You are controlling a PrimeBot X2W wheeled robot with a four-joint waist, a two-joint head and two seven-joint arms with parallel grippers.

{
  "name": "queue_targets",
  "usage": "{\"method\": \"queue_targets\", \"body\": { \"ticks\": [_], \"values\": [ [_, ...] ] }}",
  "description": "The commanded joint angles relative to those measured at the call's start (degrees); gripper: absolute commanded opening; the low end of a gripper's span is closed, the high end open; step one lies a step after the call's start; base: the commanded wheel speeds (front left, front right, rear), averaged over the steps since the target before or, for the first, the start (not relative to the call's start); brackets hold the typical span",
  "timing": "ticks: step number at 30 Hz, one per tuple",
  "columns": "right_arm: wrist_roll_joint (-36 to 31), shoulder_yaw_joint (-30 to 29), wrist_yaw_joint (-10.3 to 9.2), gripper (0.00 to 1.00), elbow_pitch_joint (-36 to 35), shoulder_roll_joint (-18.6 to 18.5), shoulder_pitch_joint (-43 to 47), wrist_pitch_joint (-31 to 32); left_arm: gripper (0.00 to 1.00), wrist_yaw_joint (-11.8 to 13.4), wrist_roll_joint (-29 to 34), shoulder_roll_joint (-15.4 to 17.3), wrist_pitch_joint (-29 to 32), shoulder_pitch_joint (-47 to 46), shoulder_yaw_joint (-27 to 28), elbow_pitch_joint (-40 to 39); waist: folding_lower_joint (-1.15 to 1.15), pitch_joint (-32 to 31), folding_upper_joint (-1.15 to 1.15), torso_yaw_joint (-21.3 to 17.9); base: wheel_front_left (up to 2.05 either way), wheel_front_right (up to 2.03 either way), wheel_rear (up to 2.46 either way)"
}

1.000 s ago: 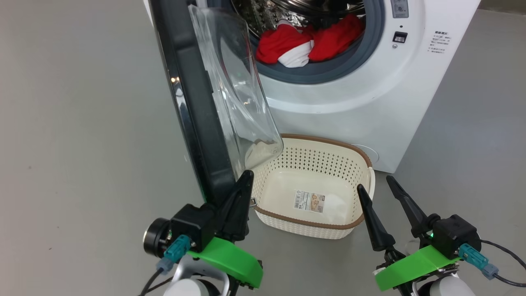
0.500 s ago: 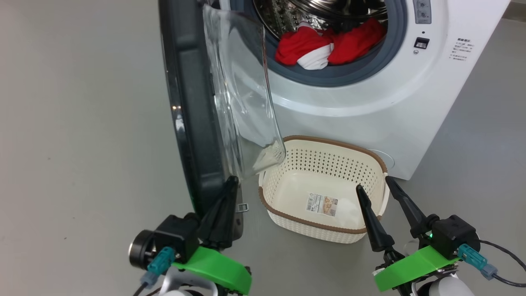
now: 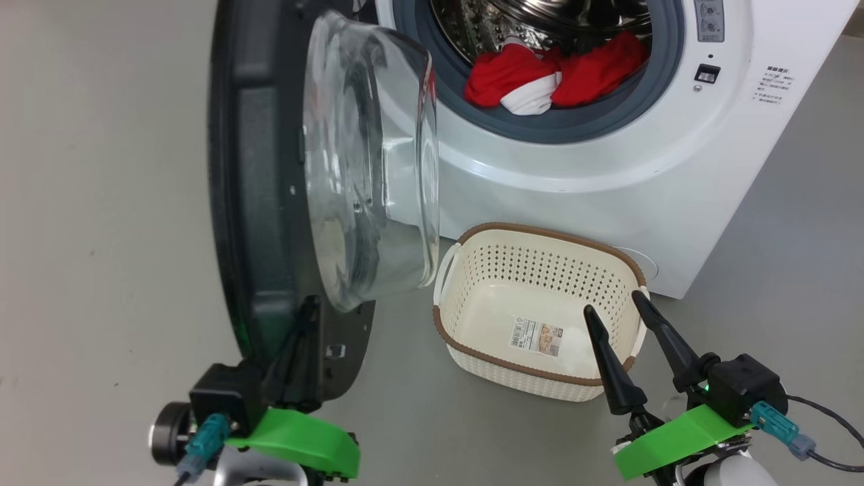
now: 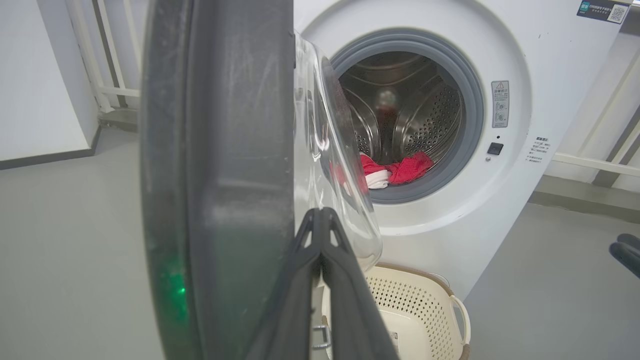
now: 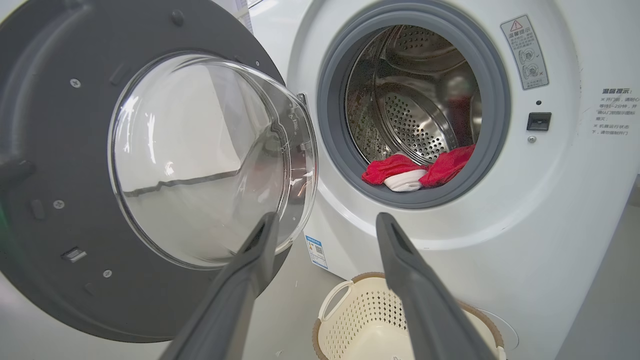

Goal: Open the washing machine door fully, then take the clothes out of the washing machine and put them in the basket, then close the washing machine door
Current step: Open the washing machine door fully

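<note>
**Door swing near its end: hazards from here**

Out to the left of the left claw (image 3: 307, 312): bare grey floor (image 3: 101, 202), nothing to strike.

At the left claw (image 4: 320, 214): shut tight, empty, fingers pressed together. Aimed up at the lower inner face of the washing machine door (image 3: 253, 169); touching or just beside it, cannot tell which. Judged a push, not a grip. Door well open, inner face turned toward the right claw (image 3: 611, 302); whether at its stop, cannot tell.
- Risk: no hold on the rim, so a slip of the smooth fingers off the edge, then a free door drifting back across the opening.

Just right of the left claw: glass bowl window (image 3: 368, 169) bulging off the door, lower lip near the left handle of the basket (image 3: 540, 233), apart from it.
- Risk at closing: sweep of the bowl past that handle; clearance not readable.

Between the two claws: basket on the floor at the foot of the washing machine (image 3: 607, 175), holding nothing but a paper label (image 3: 538, 335).

At the right claw (image 5: 327, 220): spread wide, empty, fingertips over the basket's near right corner.
- Risk: a low forward reach clipping the rim and shoving the basket off its spot.

Up and beyond the right claw: clothes (image 3: 547, 71), red with white, heaped at the drum's front lip on the grey gasket (image 3: 574, 125).
- Risk: a partial pinch, with fabric snagging on the gasket or trailing onto the floor short of the basket.
</note>
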Motion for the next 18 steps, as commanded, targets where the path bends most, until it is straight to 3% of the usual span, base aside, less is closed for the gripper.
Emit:
{"method": "queue_targets", "body": {
  "ticks": [1,18],
  "values": [
    [-0.1,1.5,0.35,1.00,-1.1,0.1,-0.4,-0.4,0.00,1.2,0.2,1.7,0.0,-0.5,3.3,-1.3,-0.01,0.1,0.00,0.1,0.00,0.00,0.00],
    [-0.9,2.0,0.35,1.00,-0.8,0.1,-0.3,-0.4,0.00,3.0,-2.8,4.1,-3.2,0.2,9.7,1.4,-0.01,0.7,0.00,0.7,0.00,0.00,0.00]
  ]
}}
